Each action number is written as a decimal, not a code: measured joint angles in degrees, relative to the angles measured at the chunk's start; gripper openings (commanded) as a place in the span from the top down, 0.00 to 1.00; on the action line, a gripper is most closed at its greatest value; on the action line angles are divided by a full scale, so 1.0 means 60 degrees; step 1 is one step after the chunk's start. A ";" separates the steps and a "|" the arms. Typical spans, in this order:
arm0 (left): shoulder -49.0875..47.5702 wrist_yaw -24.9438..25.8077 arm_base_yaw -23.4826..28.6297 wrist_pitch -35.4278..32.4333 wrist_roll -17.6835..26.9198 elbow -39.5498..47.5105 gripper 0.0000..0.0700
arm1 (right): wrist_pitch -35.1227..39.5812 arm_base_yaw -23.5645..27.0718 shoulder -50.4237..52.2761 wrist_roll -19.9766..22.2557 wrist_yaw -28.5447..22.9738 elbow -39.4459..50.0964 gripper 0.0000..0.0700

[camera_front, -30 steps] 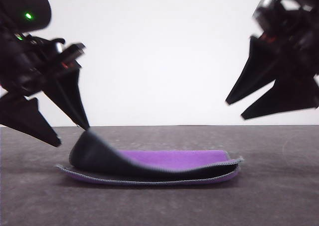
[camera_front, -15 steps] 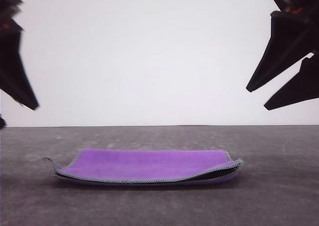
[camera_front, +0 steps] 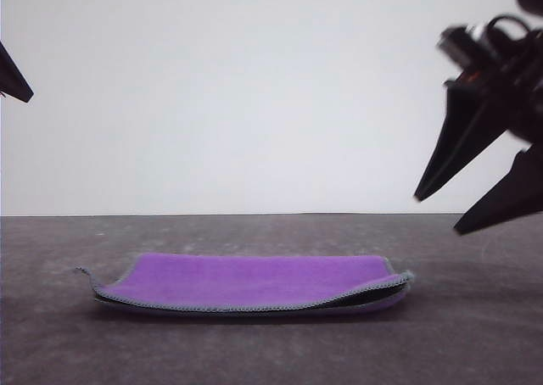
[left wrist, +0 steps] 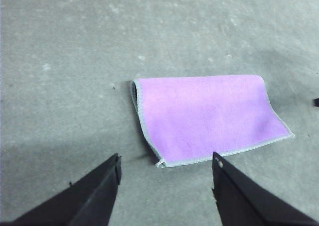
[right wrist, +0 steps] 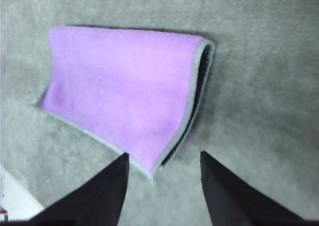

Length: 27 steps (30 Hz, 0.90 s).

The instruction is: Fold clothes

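The clothes, one small cloth (camera_front: 254, 281), lie folded in half on the table with the purple face up and a dark grey lining showing at the right-hand fold. Its grey stitched edging runs along the near side. My left gripper (left wrist: 166, 159) hangs open and empty above the table, just short of a corner of the cloth (left wrist: 209, 117). One of its fingertips (camera_front: 12, 80) pokes in at the upper left edge of the front view. My right gripper (camera_front: 438, 214) is open and empty in the air to the right of the cloth. From its wrist, the right gripper (right wrist: 164, 155) hovers over the cloth's (right wrist: 124, 84) corner.
The cloth rests on a dark grey felt-like table (camera_front: 475, 326) with a plain white wall (camera_front: 254, 88) behind. A white patch (right wrist: 15, 201) shows at one corner of the right wrist view, beyond the table surface.
The left gripper let go of the raised dark grey flap, which dropped flat with purple up. The left arm then rose and drew away to the left. The right gripper shifted slightly.
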<state>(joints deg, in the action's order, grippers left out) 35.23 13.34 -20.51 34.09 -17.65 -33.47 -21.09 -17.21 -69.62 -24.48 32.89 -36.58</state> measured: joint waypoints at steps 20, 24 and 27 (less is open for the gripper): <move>0.0010 -0.0001 0.0000 0.0004 0.0000 0.0000 0.50 | 0.2020 -0.0039 -0.2899 -0.0652 0.1310 0.0000 0.55; 0.0010 -0.0004 0.0000 0.0004 0.0000 0.0000 0.50 | 0.2460 -0.0147 -0.3069 -0.0860 0.1336 0.0000 0.62; 0.0010 -0.0004 0.0000 0.0004 0.0000 0.0000 0.50 | 0.2619 -0.0219 -0.3165 -0.1006 0.1334 0.0000 0.71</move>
<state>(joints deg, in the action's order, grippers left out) 35.29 13.32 -20.51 34.11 -17.65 -33.47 -5.37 -18.53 -88.61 -30.51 40.90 -36.58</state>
